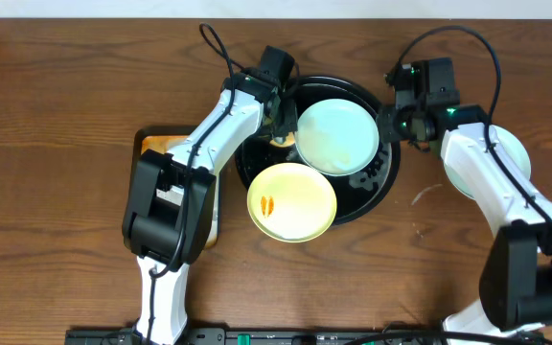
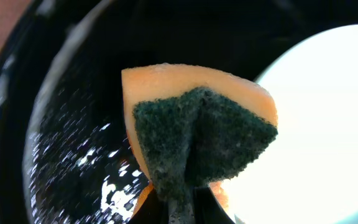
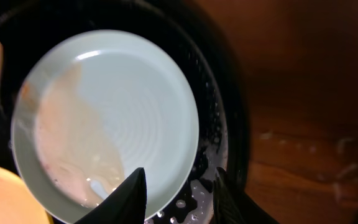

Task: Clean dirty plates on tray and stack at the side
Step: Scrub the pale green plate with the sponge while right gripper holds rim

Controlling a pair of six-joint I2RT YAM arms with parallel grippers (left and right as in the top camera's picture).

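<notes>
It looks like a robotics lab: a white left arm (image 1: pixel 214 129) and right arm (image 1: pixel 492 177) stand at a wooden table (image 1: pixel 56 105), with black cables (image 1: pixel 211 40).

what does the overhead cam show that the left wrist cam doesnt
Only overhead: the yellow plate with its orange smear, a second blue-green plate on the table under the right arm, and the rectangular tray at the left.
Only left wrist: the green scouring face of the orange sponge, pinched in the left tool, and water drops on the tray floor.
Both: the orange sponge, the black tray and the blue-green plate lying in it, washed out to white in the wrist view.
</notes>
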